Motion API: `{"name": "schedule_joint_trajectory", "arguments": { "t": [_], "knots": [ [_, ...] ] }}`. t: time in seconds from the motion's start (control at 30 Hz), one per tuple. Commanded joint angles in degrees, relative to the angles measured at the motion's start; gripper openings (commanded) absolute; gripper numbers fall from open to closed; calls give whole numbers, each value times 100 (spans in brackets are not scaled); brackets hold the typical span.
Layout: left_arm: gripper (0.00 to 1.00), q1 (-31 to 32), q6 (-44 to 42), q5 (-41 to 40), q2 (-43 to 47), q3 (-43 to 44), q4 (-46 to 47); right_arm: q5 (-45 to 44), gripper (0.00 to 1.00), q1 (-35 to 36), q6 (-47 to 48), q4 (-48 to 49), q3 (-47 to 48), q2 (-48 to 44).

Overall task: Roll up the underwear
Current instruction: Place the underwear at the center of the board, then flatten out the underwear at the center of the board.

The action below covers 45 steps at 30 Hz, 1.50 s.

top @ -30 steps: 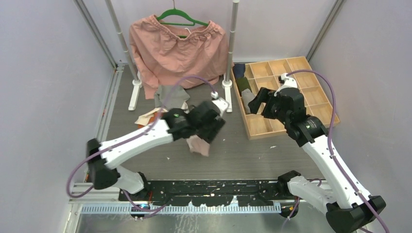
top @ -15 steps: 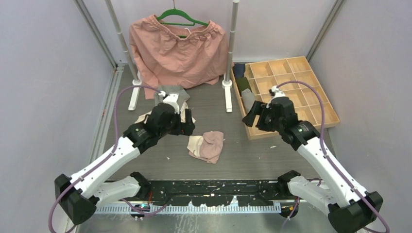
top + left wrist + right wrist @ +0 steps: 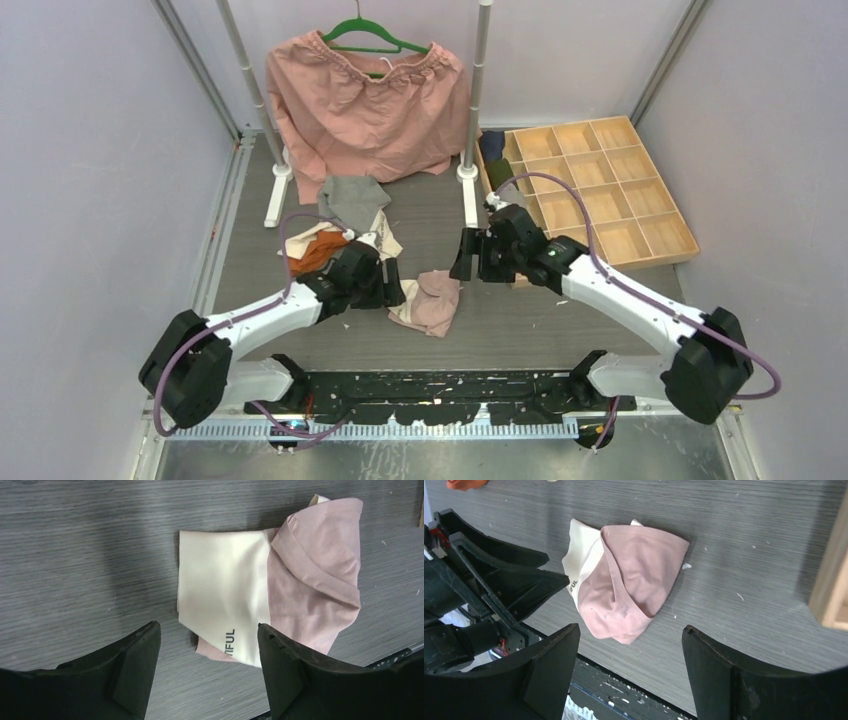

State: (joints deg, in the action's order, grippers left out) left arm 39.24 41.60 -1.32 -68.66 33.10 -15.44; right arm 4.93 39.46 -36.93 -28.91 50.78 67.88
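A dusty pink underwear (image 3: 432, 302) with a cream waistband lies crumpled on the grey table between my two grippers. It also shows in the left wrist view (image 3: 310, 590) and the right wrist view (image 3: 631, 585). My left gripper (image 3: 388, 287) is open just left of it, jaws above the waistband's near edge (image 3: 206, 642). My right gripper (image 3: 464, 257) is open and empty, hovering just right of and above it (image 3: 631, 635). Grey (image 3: 352, 198), orange (image 3: 313, 251) and cream (image 3: 383, 243) underwear lie in a pile behind the left gripper.
A large salmon garment on a green hanger (image 3: 365, 95) hangs from a rack with white feet (image 3: 468, 175). A wooden compartment tray (image 3: 610, 195) at the right holds dark cloth rolls (image 3: 497, 165). A black rail (image 3: 430, 385) runs along the front edge.
My left gripper left the pink underwear on the table, went back to the pile, then came forward beside it. My right gripper moved left from the tray toward the underwear.
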Motion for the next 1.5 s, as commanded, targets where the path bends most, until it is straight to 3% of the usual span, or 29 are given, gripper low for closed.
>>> {"name": "schedule_joint_trajectory", "arguments": {
  "t": [0.0,0.2,0.5,0.6,0.7,0.77,1.0,1.13,1.47],
  "knots": [
    [71,-13,203,60,-185,-82,822,320,80,126,-7,501,374,675],
    [55,-13,196,14,-429,-221,1132,305,77,297,300,500,1052,1998],
    [49,-13,155,-20,-836,-412,1510,193,73,430,827,133,2072,3365],
    [43,-13,155,31,-1002,-431,1668,200,72,534,942,27,2301,3673],
    [36,-9,155,46,-1082,-443,1749,76,63,606,1034,-106,2479,3954],
    [31,-13,146,42,-1103,-445,1763,-28,51,626,1042,-66,2453,4008],
    [2,-13,61,-85,-929,-318,1631,-654,9,624,977,294,2054,3404],
    [1,-22,-89,-263,-428,3,1149,-1162,1,623,876,513,1654,2546],
    [1,-83,-493,-991,950,1026,3,-2118,1,619,895,209,1365,330]
  ]
}}
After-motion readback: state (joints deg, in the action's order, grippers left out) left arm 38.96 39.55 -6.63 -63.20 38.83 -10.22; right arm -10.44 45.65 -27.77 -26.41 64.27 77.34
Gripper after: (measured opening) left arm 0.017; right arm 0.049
